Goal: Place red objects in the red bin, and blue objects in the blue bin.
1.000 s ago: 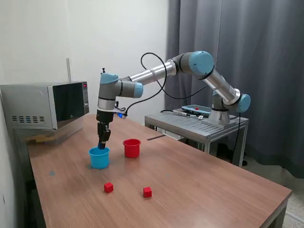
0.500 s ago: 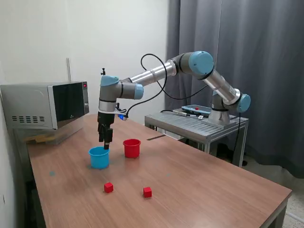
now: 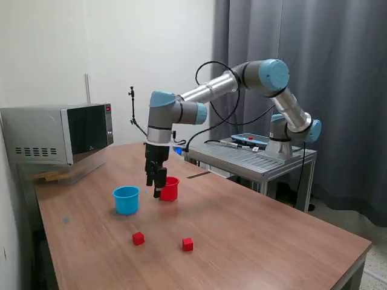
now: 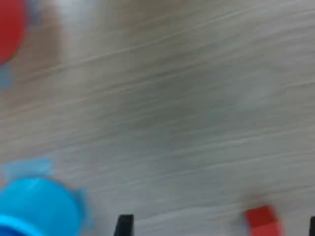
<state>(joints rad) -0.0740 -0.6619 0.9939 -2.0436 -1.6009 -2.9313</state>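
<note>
The light blue bin (image 3: 126, 200) and the red bin (image 3: 170, 189) stand side by side on the wooden table (image 3: 254, 235). Two red cubes (image 3: 138, 238) (image 3: 188, 244) lie apart on the table in front of them. Something dark blue is visible inside the blue bin; the inside of the bins is mostly hidden. My gripper (image 3: 158, 186) hangs above the table just beside the red bin, between the two bins, open and empty. The blurred wrist view shows the blue bin (image 4: 37, 209), part of the red bin (image 4: 9, 29), one red cube (image 4: 263, 221) and a fingertip (image 4: 124, 225).
A microwave (image 3: 57, 136) stands at the back on the exterior view's left. A metal stand (image 3: 254, 158) carrying the arm's base is behind the table on the right. The table's front edge (image 3: 357, 257) runs at the lower right.
My gripper rose out of the blue bin's mouth and moved toward the exterior view's right, to beside the red bin. The bins and red cubes have not moved.
</note>
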